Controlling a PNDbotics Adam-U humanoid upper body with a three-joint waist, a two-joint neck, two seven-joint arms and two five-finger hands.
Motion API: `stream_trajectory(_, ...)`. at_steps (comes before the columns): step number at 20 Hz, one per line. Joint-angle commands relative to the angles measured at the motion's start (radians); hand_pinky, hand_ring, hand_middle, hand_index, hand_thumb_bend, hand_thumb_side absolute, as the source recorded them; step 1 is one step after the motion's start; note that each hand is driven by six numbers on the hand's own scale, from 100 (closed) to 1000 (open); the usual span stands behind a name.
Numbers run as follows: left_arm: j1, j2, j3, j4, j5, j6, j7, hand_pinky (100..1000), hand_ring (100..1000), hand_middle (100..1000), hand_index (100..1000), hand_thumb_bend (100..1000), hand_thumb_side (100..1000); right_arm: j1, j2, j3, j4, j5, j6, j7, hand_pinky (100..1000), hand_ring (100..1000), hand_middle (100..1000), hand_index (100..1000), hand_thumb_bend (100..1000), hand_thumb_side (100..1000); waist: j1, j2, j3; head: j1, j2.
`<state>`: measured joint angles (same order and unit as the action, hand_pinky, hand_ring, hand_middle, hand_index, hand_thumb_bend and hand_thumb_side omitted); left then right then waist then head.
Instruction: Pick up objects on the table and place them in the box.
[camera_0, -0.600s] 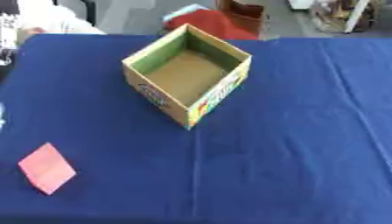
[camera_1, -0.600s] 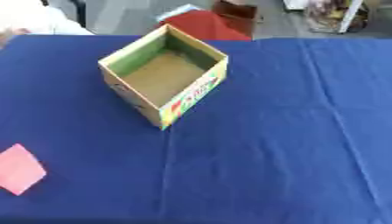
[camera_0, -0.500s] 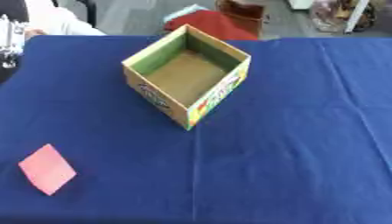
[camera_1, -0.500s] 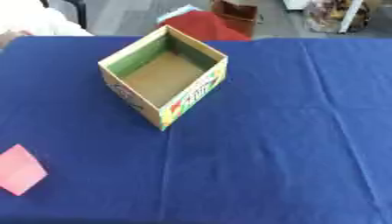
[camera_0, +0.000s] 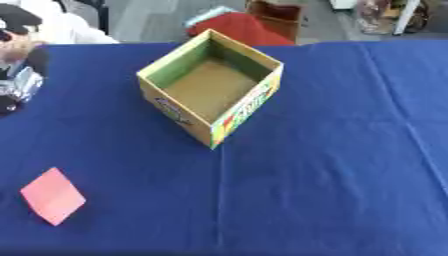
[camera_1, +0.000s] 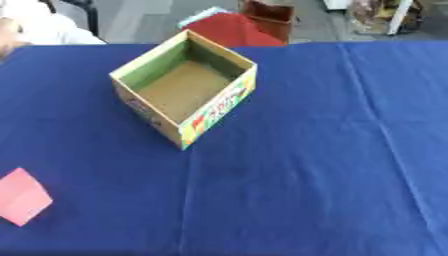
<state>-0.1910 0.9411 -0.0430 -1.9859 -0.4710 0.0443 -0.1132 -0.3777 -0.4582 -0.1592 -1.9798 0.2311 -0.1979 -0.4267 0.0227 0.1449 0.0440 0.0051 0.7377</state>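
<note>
An open cardboard box (camera_0: 210, 89) with a green inner wall and printed sides stands on the blue tablecloth (camera_0: 332, 150), turned corner-on toward me; its brown floor shows nothing inside. A flat pink object (camera_0: 52, 196) lies near the front left of the table, well apart from the box. A black and silver part of my left hand (camera_0: 21, 82) shows at the far left edge, left of the box and beyond the pink object. It touches neither. My right hand is out of view.
Beyond the table's far edge are a red item (camera_0: 232, 27) and a brown box (camera_0: 276, 12) on the floor. A person in white sits at the far left corner (camera_0: 66, 27). Folds run across the cloth on the right.
The black and silver left hand has come further into the left eye view at the left edge and sits lower. The box and the pink object have not moved.
</note>
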Motion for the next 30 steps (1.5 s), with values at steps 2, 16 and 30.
stream_trajectory(2,0.014,0.095,0.001,-0.014,-0.016,0.006,-0.129,759,791,808,870,261,860,-0.006,-0.035,-0.003,-0.02,0.01,-0.001,0.003,699,752,857,785,100,1000,0.003,-0.017,0.003,-0.008,0.009)
stream_trajectory(16,0.052,0.151,-0.051,-0.014,-0.032,0.013,-0.54,743,809,884,924,521,713,-0.005,-0.041,0.002,-0.02,0.009,-0.001,0.008,698,752,857,785,100,1000,0.008,-0.019,0.004,-0.015,0.011)
stream_trajectory(30,0.073,0.154,-0.047,-0.011,-0.135,0.094,-0.727,748,816,922,954,574,614,-0.006,-0.044,0.005,-0.02,0.007,-0.002,0.011,699,752,857,785,100,1000,0.01,-0.021,0.004,-0.018,0.012)
